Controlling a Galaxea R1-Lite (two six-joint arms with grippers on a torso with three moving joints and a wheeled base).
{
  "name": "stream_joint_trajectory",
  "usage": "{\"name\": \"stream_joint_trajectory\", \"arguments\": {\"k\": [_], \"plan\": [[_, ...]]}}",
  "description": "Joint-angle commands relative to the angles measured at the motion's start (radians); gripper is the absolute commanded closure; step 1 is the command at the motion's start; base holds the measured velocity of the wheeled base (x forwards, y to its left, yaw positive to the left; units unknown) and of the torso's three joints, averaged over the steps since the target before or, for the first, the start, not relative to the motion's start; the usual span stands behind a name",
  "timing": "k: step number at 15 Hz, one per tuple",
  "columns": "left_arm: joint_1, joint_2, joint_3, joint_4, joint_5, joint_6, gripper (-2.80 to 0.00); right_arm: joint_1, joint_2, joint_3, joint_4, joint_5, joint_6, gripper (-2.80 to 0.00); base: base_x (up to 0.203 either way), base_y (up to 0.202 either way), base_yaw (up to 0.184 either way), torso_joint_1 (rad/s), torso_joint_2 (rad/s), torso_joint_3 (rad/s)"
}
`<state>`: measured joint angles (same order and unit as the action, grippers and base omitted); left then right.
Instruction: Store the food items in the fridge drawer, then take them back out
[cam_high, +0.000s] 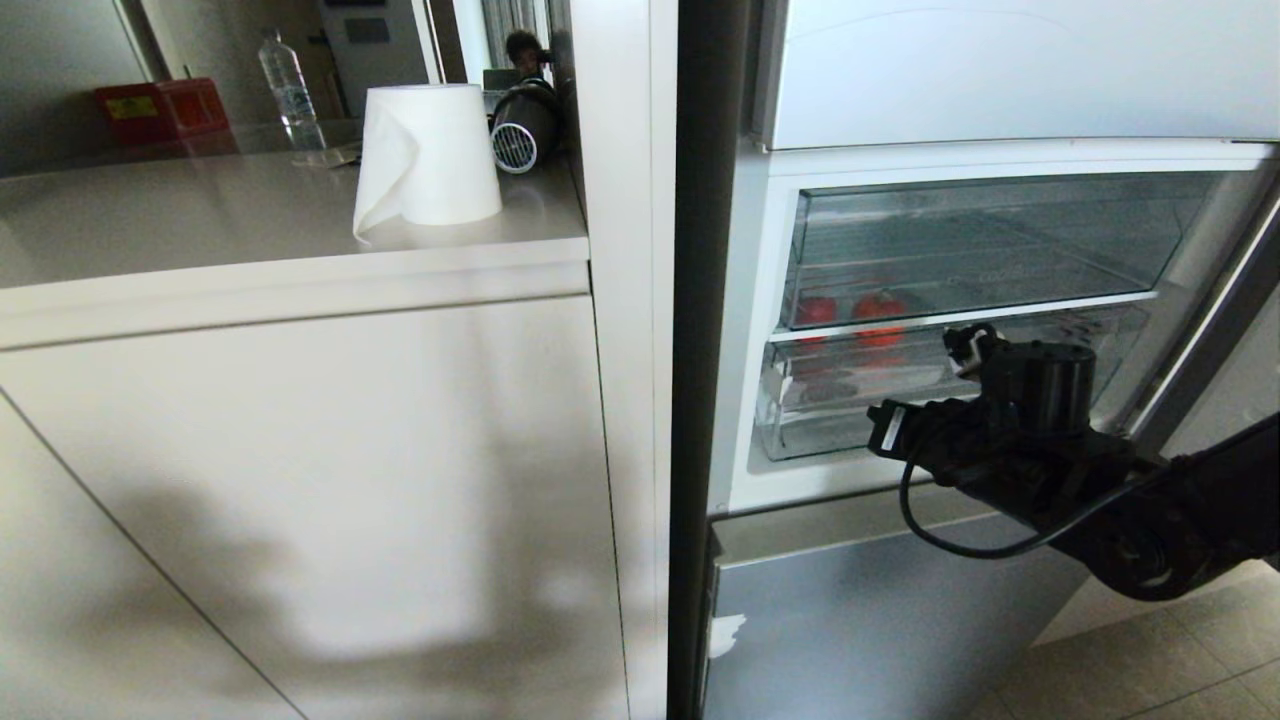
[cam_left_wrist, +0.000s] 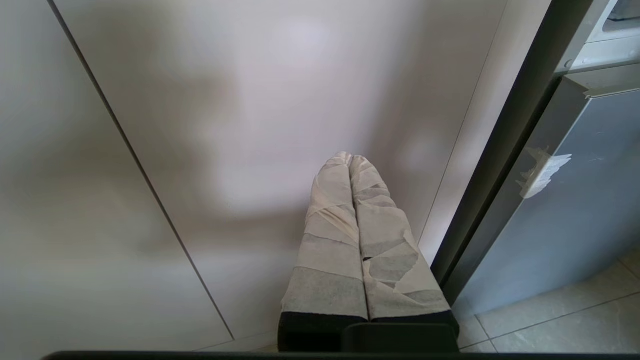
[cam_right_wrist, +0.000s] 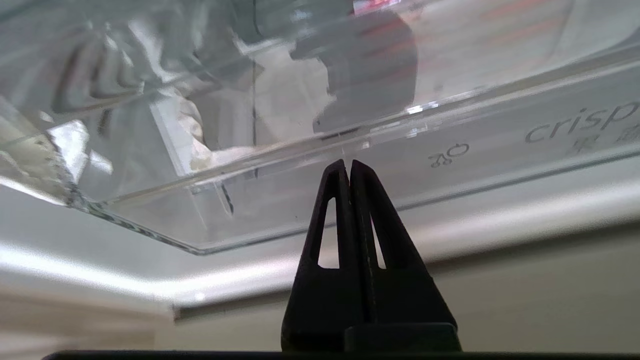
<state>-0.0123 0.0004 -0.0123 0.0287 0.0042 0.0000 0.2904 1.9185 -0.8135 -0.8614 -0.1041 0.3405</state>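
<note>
The black right gripper (cam_right_wrist: 348, 165) is seen clenched on nothing, tips just below the front lip of the clear plastic pull-out fridge drawer (cam_right_wrist: 300, 195). Two bright red rounded food items (cam_high: 850, 308) are seen through clear plastic above it. The tape-wrapped left gripper (cam_left_wrist: 350, 160) is pressed shut, empty, parked facing the pale cabinet panel (cam_left_wrist: 250, 100).

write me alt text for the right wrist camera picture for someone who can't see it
The right gripper, its black fingers pressed shut, points at the front lip of a clear plastic fridge drawer seen from the front. The drawer front carries dark grey printed lettering, and a white fridge frame runs beneath it.
</note>
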Motion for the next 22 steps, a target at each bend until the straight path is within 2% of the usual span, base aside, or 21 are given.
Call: {"name": "stream_joint_trajectory", "arguments": {"k": [1,4,7,11,14,16,18,20,22], "plan": [[0.000,0.000,0.000,0.000,0.000,0.000,0.00,0.001,0.030,-0.018,-0.018,0.000,0.000,0.00,0.000,0.000,0.000,0.000,0.00,0.000],[0.000,0.000,0.000,0.000,0.000,0.000,0.00,0.014,-0.013,0.027,-0.016,-0.006,-0.007,0.00,0.000,0.000,0.000,0.000,0.00,0.000],[0.000,0.000,0.000,0.000,0.000,0.000,0.00,0.043,-0.203,0.159,-0.004,-0.009,-0.014,0.00,0.000,0.000,0.000,0.000,0.00,0.000],[0.000,0.000,0.000,0.000,0.000,0.000,0.00,0.061,-0.541,0.376,0.063,-0.014,-0.063,0.00,0.000,0.000,0.000,0.000,0.00,0.000],[0.000,0.000,0.000,0.000,0.000,0.000,0.00,0.055,-0.877,0.508,0.189,-0.015,-0.138,0.00,0.000,0.000,0.000,0.000,0.00,0.000],[0.000,0.000,0.000,0.000,0.000,0.000,0.00,0.018,-1.118,0.593,0.295,-0.012,-0.207,0.00,0.000,0.000,0.000,0.000,0.00,0.000],[0.000,0.000,0.000,0.000,0.000,0.000,0.00,-0.052,-1.317,0.697,0.381,0.003,-0.270,0.00,0.000,0.000,0.000,0.000,0.00,0.000],[0.000,0.000,0.000,0.000,0.000,0.000,0.00,-0.155,-1.468,0.773,0.518,0.084,-0.308,0.00,0.000,0.000,0.000,0.000,0.00,0.000],[0.000,0.000,0.000,0.000,0.000,0.000,0.00,-0.202,-1.616,0.799,0.692,0.150,-0.352,0.00,0.000,0.000,0.000,0.000,0.00,0.000]]}}
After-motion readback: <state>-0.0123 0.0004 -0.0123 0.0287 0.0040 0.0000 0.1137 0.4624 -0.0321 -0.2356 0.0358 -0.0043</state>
